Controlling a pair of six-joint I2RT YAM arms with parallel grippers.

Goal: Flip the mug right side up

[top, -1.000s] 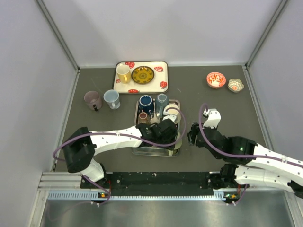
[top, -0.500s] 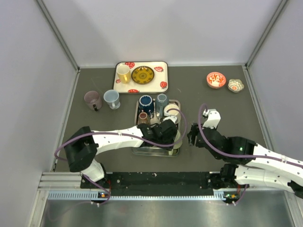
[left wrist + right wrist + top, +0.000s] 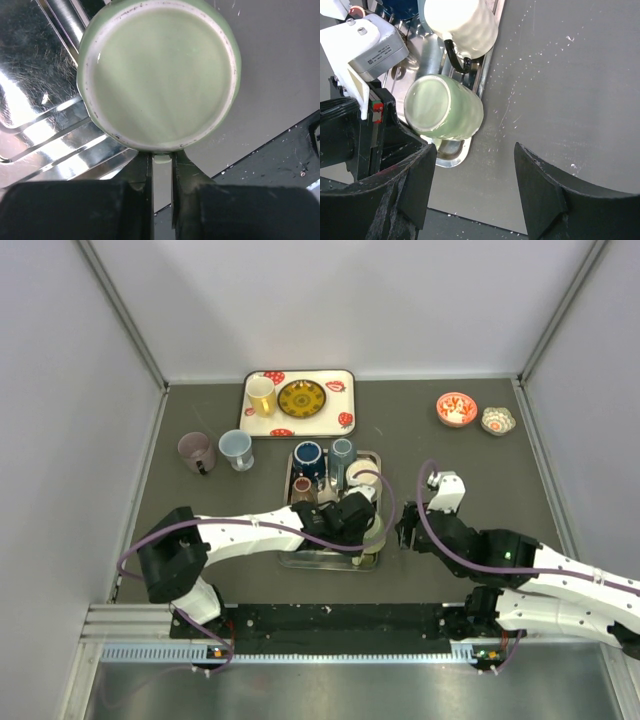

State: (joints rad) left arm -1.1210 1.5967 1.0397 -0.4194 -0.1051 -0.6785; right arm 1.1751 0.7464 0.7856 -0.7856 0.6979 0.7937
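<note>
left hand point(image 3: 161, 161) clamped on handle of green mug point(image 3: 159, 75), dark grey table point(image 3: 280, 75), pale walls point(image 3: 350, 300)

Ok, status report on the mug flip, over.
Left hand shut on handle of green mug. Right hand open beside steel tray. Mug base-up, tilted, not yet righted. White mug close behind it.

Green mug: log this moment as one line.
green mug: base up, over tray corner | left gripper: shut on handle | right gripper: open, beside tray | status: not yet upright
</note>
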